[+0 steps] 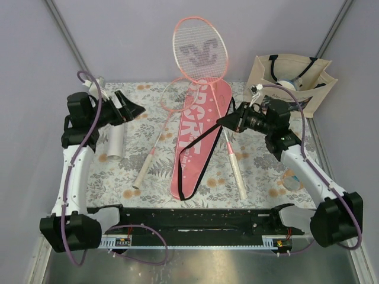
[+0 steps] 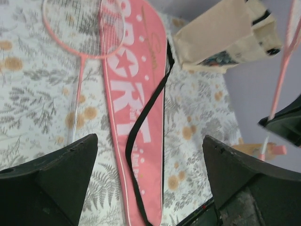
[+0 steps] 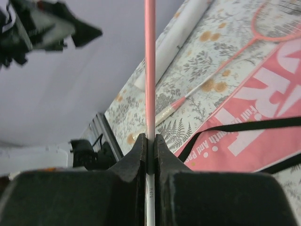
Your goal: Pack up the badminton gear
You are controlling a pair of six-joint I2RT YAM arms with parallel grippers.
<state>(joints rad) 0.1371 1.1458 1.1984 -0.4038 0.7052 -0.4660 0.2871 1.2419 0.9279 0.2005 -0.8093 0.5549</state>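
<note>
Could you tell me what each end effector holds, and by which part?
Right end effector: the raised pink-framed, white-handled badminton racket, pinched low on its thin pink shaft. Left end effector: open, nothing held.

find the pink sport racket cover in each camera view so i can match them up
top external: pink cover lies mid-table, running from the far edge toward the near edge.
left wrist: cover runs down the middle, from the top edge to the bottom.
right wrist: cover at lower right, right of the raised racket's shaft.
shared landmark: the flat-lying racket beside the cover.
</note>
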